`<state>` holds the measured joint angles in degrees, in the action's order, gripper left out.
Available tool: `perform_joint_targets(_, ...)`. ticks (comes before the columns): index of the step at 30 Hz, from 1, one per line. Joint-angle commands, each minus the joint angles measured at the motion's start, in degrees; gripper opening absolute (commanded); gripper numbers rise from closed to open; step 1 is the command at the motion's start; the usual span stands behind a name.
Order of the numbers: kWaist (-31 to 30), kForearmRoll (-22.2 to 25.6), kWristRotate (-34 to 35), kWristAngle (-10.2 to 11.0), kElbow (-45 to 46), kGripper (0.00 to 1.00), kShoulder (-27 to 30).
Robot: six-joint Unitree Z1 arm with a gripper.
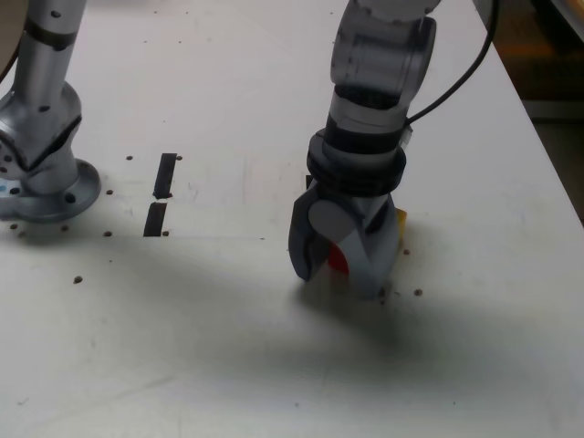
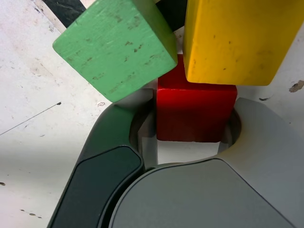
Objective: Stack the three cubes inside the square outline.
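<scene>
My gripper (image 1: 345, 270) is down at frame centre, jaws around the red cube (image 2: 195, 113); green cube (image 2: 116, 47) and yellow cube (image 2: 235, 40) crowd it just beyond; two black bars (image 1: 161, 194) upper left; grip unclear.

3 cubes: 1 red cube (image 2: 195, 116), 1 yellow cube (image 2: 237, 40), 1 green cube (image 2: 116, 47); 2 black bars (image 1: 164, 175).

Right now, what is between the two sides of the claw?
The red cube sits inside the claw. The green cube and yellow cube lie just beyond it. The claw covers whether its pads touch the red cube.
</scene>
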<state>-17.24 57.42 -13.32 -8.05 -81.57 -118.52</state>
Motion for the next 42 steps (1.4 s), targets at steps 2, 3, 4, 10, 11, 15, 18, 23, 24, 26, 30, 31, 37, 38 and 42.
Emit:
perform_joint_targets(2,-0.84,0.68,0.91,0.0,1.34,0.17,2.49)
perform_joint_targets(3,-1.11,1.17,1.33,0.07,1.56,0.17,3.56)
perform_joint_targets(4,-1.37,1.78,1.82,0.15,1.74,0.17,4.74)
perform_joint_targets(10,-2.19,6.77,4.97,1.04,2.4,0.17,12.7)
perform_joint_targets(11,-2.2,7.68,5.42,1.33,2.5,0.17,14.01)
perform_joint_targets(15,-1.38,10.86,6.58,2.68,3.0,0.17,18.39)
perform_joint_targets(18,0.76,12.1,6.15,3.31,3.86,0.17,20.11)
perform_joint_targets(23,6.99,12.41,2.7,3.65,6.79,0.17,20.42)
perform_joint_targets(24,8.3,12.39,1.87,3.77,7.37,0.17,20.21)
perform_joint_targets(26,10.76,12.39,0.26,4.09,8.42,0.17,19.6)
perform_joint_targets(30,14.22,12.42,-1.93,4.83,10.34,0.17,17.76)
perform_joint_targets(31,14.71,12.35,-2.2,4.95,10.78,0.17,17.23)
perform_joint_targets(37,15.57,11.42,-2.67,4.7,11.94,0.17,13.31)
perform_joint_targets(38,15.57,11.24,-2.67,4.53,11.93,0.17,12.59)
perform_joint_targets(42,15.57,10.35,-2.68,3.73,11.59,0.17,9.77)
